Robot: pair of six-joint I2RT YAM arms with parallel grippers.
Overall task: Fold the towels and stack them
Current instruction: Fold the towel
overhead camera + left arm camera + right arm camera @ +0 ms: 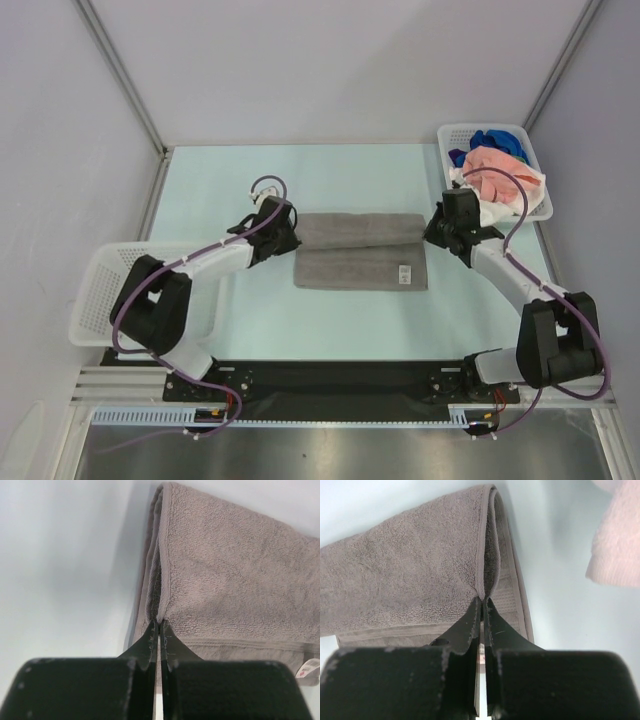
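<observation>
Overhead, pale mint tabletop [262, 322] (grey walls [330, 70] around) bears a grey towel [360, 265]; left gripper [159, 625] and right gripper [484, 600] each pinch its folded edge.

Pale green table [350, 320], grey walls [330, 60]

You see: pale green worktop [250, 190] | white lattice basket [95, 290] at its near-left side | second white lattice basket [455, 135] at its far-right corner | grey walls [330, 70] on three sides
</observation>
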